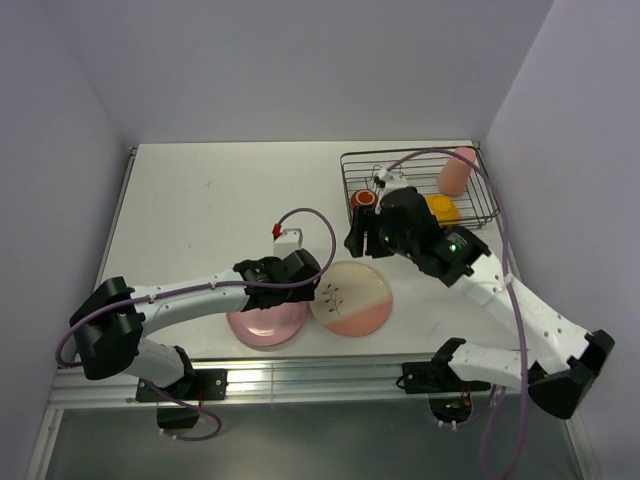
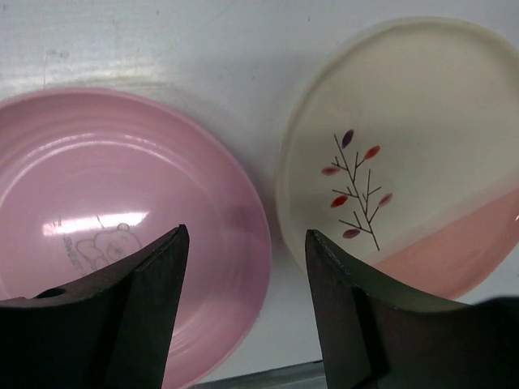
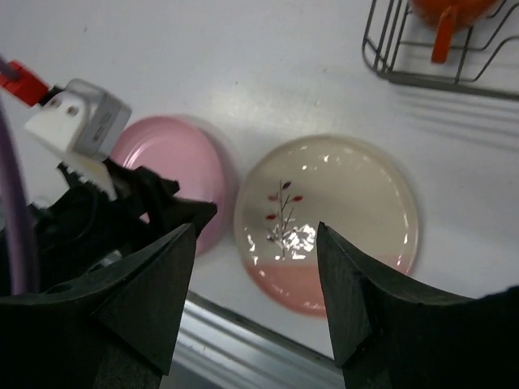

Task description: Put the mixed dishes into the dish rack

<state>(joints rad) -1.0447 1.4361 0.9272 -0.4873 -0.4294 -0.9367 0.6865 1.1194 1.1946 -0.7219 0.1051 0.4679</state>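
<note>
The pink plate (image 1: 268, 322) lies flat near the table's front edge, with the cream plate with the leaf motif (image 1: 351, 297) beside it on the right. My left gripper (image 1: 300, 275) is open and empty, low over the pink plate's right rim (image 2: 97, 211), with the cream plate (image 2: 413, 130) to its right. My right gripper (image 1: 357, 240) is open and empty, raised above the cream plate (image 3: 340, 203), between it and the dish rack (image 1: 400, 153). The rack holds the pink tumbler (image 1: 455, 172), the yellow bowl (image 1: 443, 209) and the red-orange cup (image 1: 364, 199).
The rack stands at the back right against the right wall. Its corner (image 3: 389, 65) with the cup (image 3: 446, 24) shows in the right wrist view, as does the left gripper (image 3: 162, 203). The table's metal front rail (image 1: 300, 375) runs just past the plates.
</note>
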